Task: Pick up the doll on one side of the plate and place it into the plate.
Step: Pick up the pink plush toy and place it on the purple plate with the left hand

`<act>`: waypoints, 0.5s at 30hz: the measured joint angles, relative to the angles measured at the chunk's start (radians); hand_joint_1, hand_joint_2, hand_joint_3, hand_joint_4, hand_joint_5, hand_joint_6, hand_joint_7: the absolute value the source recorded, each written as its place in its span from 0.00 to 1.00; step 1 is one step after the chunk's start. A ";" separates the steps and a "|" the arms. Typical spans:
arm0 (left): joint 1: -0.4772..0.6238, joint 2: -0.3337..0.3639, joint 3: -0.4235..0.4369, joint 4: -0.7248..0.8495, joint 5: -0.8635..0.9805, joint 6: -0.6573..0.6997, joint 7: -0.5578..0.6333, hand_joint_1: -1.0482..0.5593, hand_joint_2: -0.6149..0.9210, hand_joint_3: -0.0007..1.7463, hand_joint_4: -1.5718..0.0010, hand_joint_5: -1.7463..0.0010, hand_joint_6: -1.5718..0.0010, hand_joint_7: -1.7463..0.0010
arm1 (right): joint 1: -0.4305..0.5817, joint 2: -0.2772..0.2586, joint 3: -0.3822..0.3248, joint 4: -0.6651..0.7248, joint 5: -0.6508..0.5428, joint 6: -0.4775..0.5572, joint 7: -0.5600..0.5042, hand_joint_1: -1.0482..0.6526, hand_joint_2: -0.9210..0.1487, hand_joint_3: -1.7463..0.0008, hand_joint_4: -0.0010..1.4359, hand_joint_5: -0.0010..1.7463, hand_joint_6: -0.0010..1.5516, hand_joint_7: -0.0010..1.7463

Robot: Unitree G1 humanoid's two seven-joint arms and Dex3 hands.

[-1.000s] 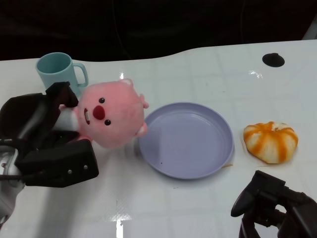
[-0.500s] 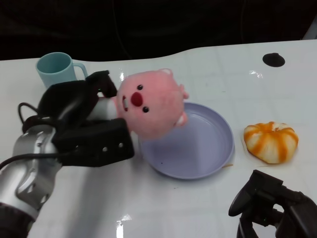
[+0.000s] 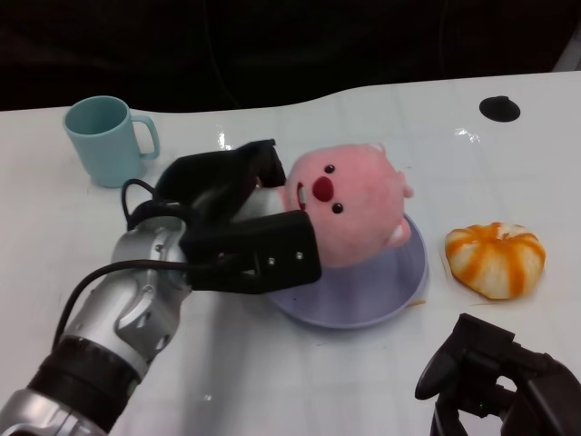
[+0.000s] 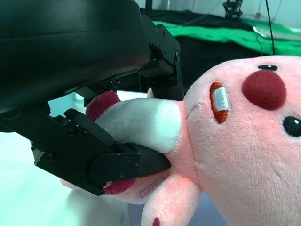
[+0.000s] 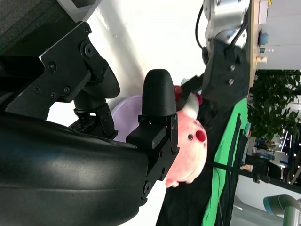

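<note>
Carrying a pink plush doll (image 3: 349, 204), the robot's left hand (image 3: 238, 227) reaches in from the lower left of the head view, silver forearm trailing behind it. Its black fingers (image 4: 117, 162) are clamped on the doll's grey-white body and rear, just behind the big round head — the left wrist view shows soft fabric bulging between them. The doll hangs in the air above the left half of a lavender plate (image 3: 404, 282), face turned up and toward the camera, with a dark red nose and small black eyes. It does not appear to touch the plate. The toy looks light, soft and squashy, so it should take a firm squeeze without harm; the narrower body gives a better hold than the wide, rounded head, which could slip out of a shallow pinch. Being soft and rounded, it may roll a little when let go. The right hand (image 3: 495, 377) hovers at the lower right of the counter (image 3: 272, 363), holding nothing; whether its fingers are spread or curled cannot be told. A teal mug (image 3: 104, 136) stands at the far left, and an orange-and-white striped round object (image 3: 495, 259) lies just right of the plate — both well clear of the doll.
</note>
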 measured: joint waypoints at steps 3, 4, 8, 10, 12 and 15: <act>-0.013 -0.018 -0.018 0.040 0.003 -0.005 0.006 0.52 0.78 0.48 0.43 0.00 0.56 0.00 | 0.000 0.000 0.004 0.000 -0.002 0.000 -0.001 0.67 0.47 0.20 0.51 1.00 0.38 0.90; -0.016 -0.022 -0.022 0.049 0.004 -0.006 0.009 0.53 0.78 0.49 0.43 0.00 0.56 0.00 | 0.000 0.000 0.005 0.000 -0.002 0.000 -0.001 0.67 0.47 0.20 0.51 1.00 0.38 0.90; -0.030 -0.037 -0.029 0.085 -0.002 -0.017 0.011 0.54 0.78 0.42 0.45 0.00 0.52 0.21 | 0.000 0.001 0.012 0.000 -0.002 0.000 -0.002 0.67 0.47 0.20 0.51 1.00 0.38 0.90; -0.031 -0.044 -0.027 0.091 -0.012 -0.020 0.010 0.54 0.74 0.50 0.48 0.00 0.44 0.46 | 0.000 0.001 0.013 0.000 -0.001 0.000 -0.003 0.67 0.46 0.20 0.51 1.00 0.38 0.90; -0.031 -0.054 -0.022 0.091 -0.032 -0.020 0.009 0.54 0.78 0.47 0.52 0.03 0.43 0.63 | 0.000 0.001 0.013 0.000 -0.001 0.000 -0.003 0.67 0.47 0.19 0.51 1.00 0.38 0.90; -0.031 -0.059 -0.017 0.090 -0.046 -0.019 -0.004 0.53 0.88 0.31 0.56 0.01 0.44 0.81 | -0.001 0.001 0.014 0.000 -0.003 0.000 -0.004 0.67 0.47 0.19 0.51 1.00 0.39 0.90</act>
